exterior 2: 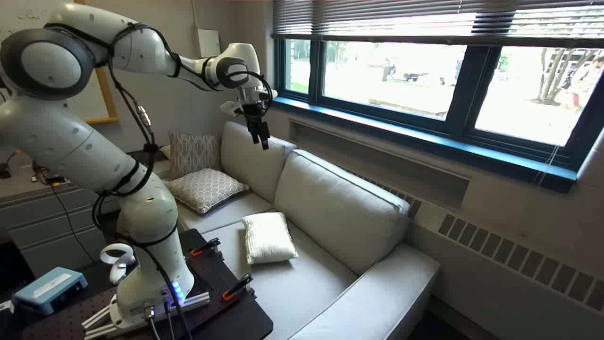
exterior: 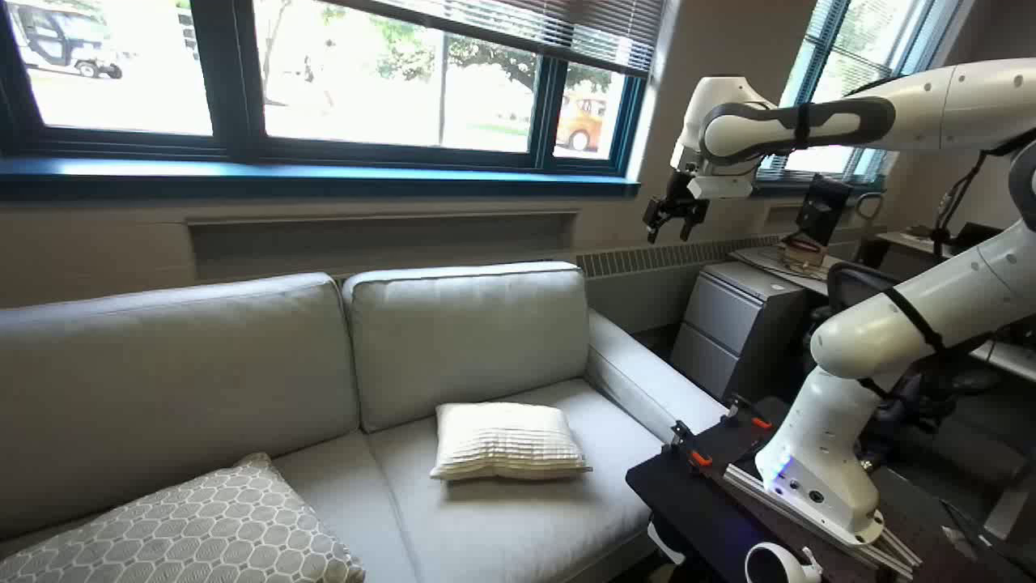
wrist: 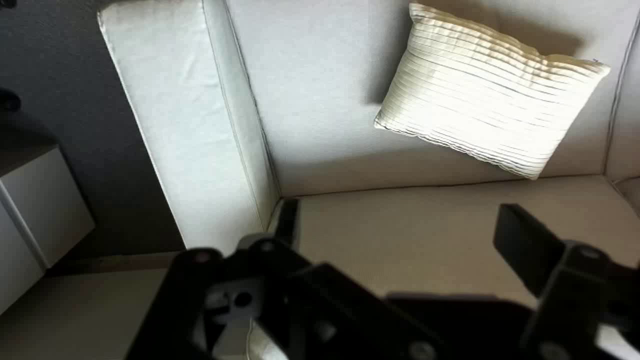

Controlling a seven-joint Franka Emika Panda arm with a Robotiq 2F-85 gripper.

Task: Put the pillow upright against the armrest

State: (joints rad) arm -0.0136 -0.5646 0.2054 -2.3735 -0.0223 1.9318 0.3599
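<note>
The small cream-white pleated pillow lies flat on the sofa seat, apart from the armrest. It shows in both exterior views point(exterior: 506, 441) point(exterior 2: 269, 238) and at the upper right of the wrist view point(wrist: 490, 95). The pale grey-green armrest shows in both exterior views point(exterior: 647, 372) point(exterior 2: 377, 293) and at the left of the wrist view point(wrist: 175, 110). My gripper is high above the sofa, apart from the pillow, in both exterior views point(exterior: 669, 233) point(exterior 2: 261, 140). In the wrist view its fingers point(wrist: 400, 215) are wide apart with nothing between them.
Tall back cushions point(exterior: 469, 340) point(exterior 2: 339, 208) stand behind the seat. A larger grey patterned pillow point(exterior: 202, 526) point(exterior 2: 205, 189) lies on the sofa's far seat, with another patterned pillow point(exterior 2: 193, 153) upright behind it. The robot's dark table point(exterior: 672, 486) borders the sofa front. A filing cabinet point(exterior: 720, 324) stands beyond the armrest.
</note>
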